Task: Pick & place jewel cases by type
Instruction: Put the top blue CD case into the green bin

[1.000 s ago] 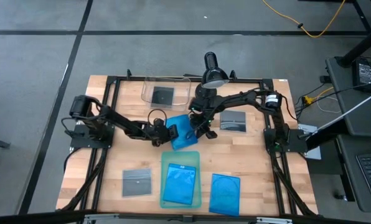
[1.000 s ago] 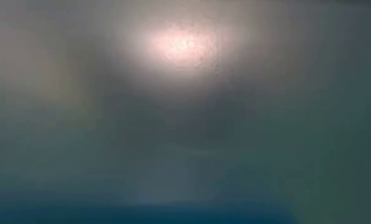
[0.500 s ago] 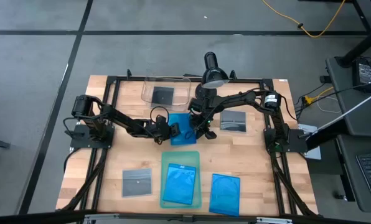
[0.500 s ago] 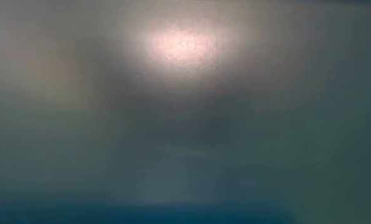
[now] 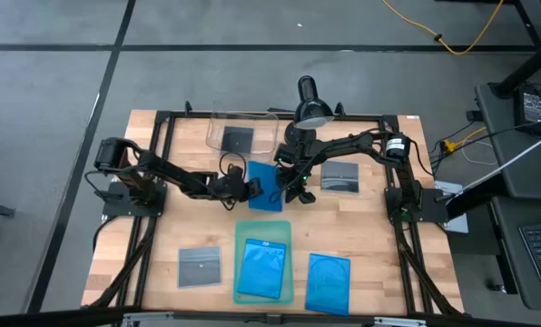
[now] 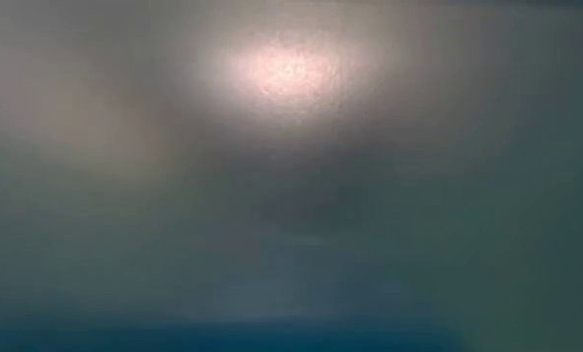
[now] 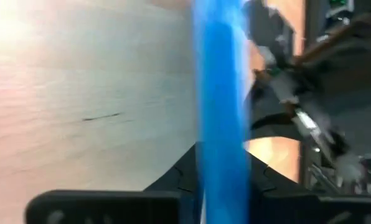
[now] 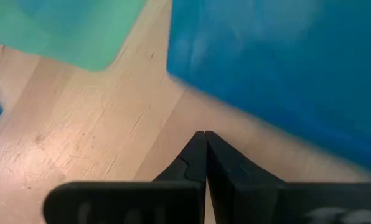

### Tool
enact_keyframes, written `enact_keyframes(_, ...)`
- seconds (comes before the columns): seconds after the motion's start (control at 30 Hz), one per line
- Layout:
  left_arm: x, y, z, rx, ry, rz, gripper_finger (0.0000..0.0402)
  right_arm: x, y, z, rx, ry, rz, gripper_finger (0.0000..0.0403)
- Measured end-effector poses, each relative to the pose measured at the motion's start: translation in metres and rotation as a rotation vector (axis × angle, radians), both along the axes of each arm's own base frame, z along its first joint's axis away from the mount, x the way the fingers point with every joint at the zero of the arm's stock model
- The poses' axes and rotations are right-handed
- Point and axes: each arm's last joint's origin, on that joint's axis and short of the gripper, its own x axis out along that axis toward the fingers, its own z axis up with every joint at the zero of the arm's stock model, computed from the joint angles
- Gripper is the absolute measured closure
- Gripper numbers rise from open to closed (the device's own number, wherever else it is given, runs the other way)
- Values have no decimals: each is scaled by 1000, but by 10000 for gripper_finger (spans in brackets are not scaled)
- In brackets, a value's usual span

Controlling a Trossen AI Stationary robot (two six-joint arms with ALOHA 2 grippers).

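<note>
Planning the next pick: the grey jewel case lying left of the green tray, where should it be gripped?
The grey jewel case lies flat on the table, so probably come straight down from above, fingers spanning two opposite edges. The left gripper, nearest, is shut on a blue case at mid-table; the right gripper, shut, is beside it.

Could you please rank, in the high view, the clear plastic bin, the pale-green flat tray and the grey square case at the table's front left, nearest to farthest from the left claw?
From the left claw:
1. Clear plastic bin, behind it.
2. Pale-green flat tray, in front, slightly right.
3. Grey square case, front left.
</note>
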Motion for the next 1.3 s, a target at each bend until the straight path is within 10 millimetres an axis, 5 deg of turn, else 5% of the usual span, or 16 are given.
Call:
enact_keyframes(0.17, -3, -6, 14, 34, -35, -35, 393, -4, 0, 10, -49, 20, -11, 397)
enact_keyframes(0.63, -23, -40, 67, 259, -181, -132, 394, -19, 2, 65, -152, 19, -113, 397)
enact_keyframes(1.0, -51, -42, 112, 521, -253, -221, 395, -39, 10, 137, -205, -120, -270, 397)
enact_keyframes(1.3, -78, -37, 145, 835, -283, -323, 395, -70, 37, 200, -357, -295, -372, 397)
